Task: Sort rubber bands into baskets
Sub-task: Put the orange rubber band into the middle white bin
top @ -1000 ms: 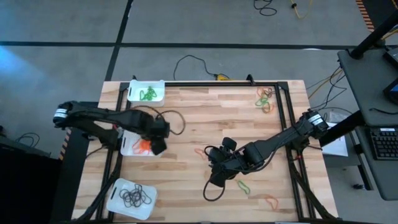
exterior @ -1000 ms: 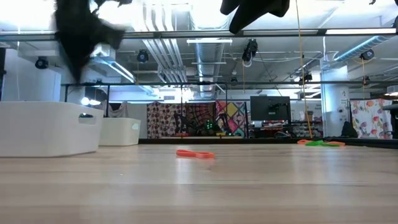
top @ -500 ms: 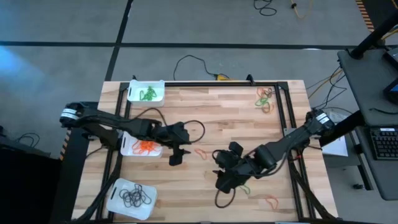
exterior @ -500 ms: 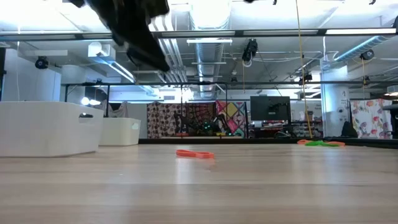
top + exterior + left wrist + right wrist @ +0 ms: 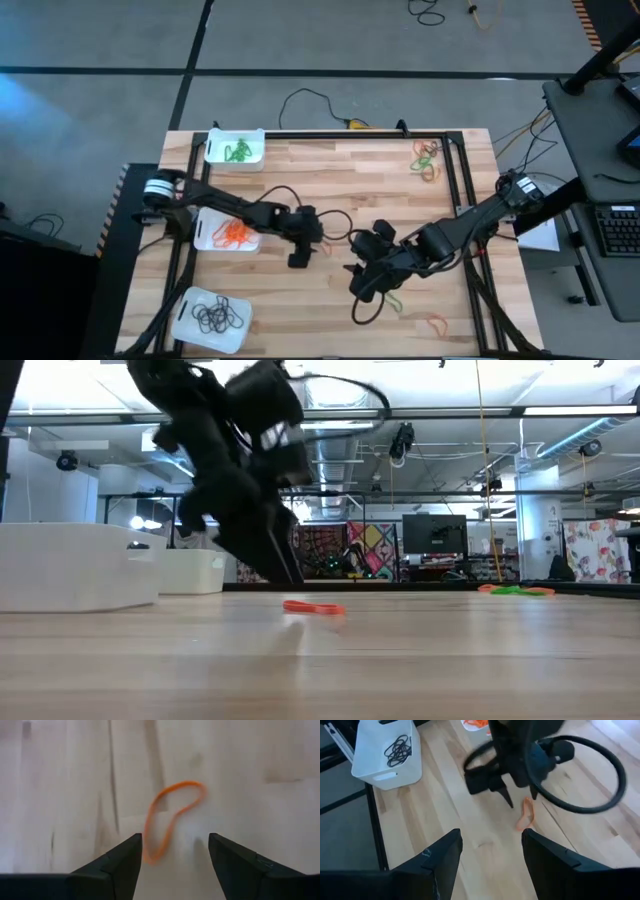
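Centre of the high view: the left gripper (image 5: pixel 311 238), fingers spread and empty, hangs over a lone orange band (image 5: pixel 169 820) lying flat on the table (image 5: pixel 330 175). In the left wrist view the band lies between and ahead of the fingertips, its long axis running roughly along the approach line. The right gripper (image 5: pixel 365 280), also open and empty, waits lower right of it, farther off. The orange basket (image 5: pixel 203 238) sits centre left.

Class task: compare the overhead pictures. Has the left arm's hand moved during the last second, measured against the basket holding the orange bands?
Yes. The left hand has travelled away from the basket of orange bands toward the table's middle, reaching the loose orange rubber band.
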`<state>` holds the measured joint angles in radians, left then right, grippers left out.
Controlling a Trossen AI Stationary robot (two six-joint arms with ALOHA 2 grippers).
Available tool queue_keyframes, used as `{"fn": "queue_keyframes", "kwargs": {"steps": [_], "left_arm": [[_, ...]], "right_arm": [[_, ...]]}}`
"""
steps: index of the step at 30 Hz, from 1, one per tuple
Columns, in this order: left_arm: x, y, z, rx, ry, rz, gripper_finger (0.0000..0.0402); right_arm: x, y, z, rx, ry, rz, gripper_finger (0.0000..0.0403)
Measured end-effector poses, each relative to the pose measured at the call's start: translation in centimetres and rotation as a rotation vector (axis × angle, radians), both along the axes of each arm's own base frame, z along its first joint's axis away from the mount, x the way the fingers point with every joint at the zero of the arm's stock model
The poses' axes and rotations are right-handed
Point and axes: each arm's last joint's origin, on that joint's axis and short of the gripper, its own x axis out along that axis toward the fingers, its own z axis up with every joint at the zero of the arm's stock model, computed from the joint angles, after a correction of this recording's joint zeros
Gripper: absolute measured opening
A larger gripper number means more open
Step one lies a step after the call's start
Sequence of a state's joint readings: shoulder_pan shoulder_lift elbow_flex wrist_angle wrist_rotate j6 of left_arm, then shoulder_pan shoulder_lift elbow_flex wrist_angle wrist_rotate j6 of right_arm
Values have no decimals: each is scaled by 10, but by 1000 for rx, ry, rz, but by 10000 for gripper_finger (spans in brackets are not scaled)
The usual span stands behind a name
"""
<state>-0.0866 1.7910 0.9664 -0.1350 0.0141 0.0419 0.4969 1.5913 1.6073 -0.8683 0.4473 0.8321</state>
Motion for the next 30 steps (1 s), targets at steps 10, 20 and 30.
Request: {"fn": "queue_keyframes", "kwargs": {"steps": [10, 20, 30], "left_arm": [[10, 19, -20, 3, 55, 50, 209], [9, 18, -33, -7, 116, 55, 69], [-5, 19, -8, -31, 167, 138, 2]], "right_arm": [[-1, -1, -1, 14, 7, -33, 201], [1, -5, -1, -29, -13, -71, 201], [2, -7, -1, -74, -2, -31, 201]]}}
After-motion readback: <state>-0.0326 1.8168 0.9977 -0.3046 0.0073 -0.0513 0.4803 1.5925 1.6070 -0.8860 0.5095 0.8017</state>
